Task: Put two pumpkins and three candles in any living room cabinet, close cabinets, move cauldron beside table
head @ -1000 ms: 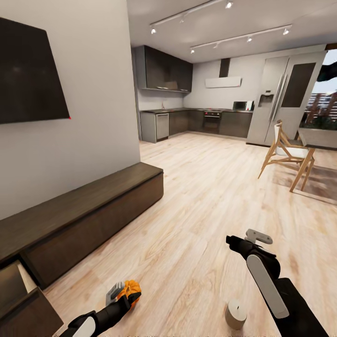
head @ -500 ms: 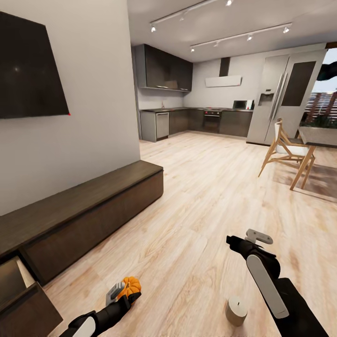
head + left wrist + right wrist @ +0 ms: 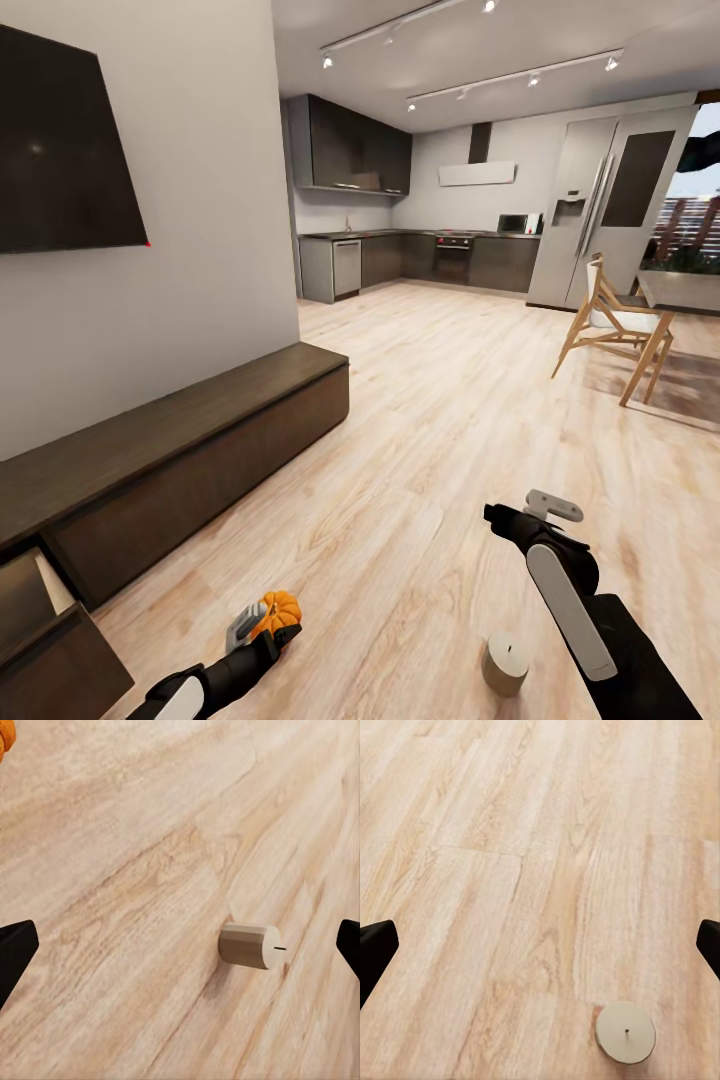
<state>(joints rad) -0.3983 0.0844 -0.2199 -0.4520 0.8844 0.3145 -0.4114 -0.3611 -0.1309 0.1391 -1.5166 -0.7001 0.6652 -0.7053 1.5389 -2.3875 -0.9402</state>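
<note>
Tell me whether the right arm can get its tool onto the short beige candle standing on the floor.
Probably yes. The short beige candle stands upright on bare wood floor beside the right arm; in the wrist view it lies just ahead of the open right tool, with nothing between.

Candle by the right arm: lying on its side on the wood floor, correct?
Not quite. The candle stands upright on the wood floor, wick pointing up, not on its side. The head view shows this, and the right wrist view looks down on its round top.
</note>
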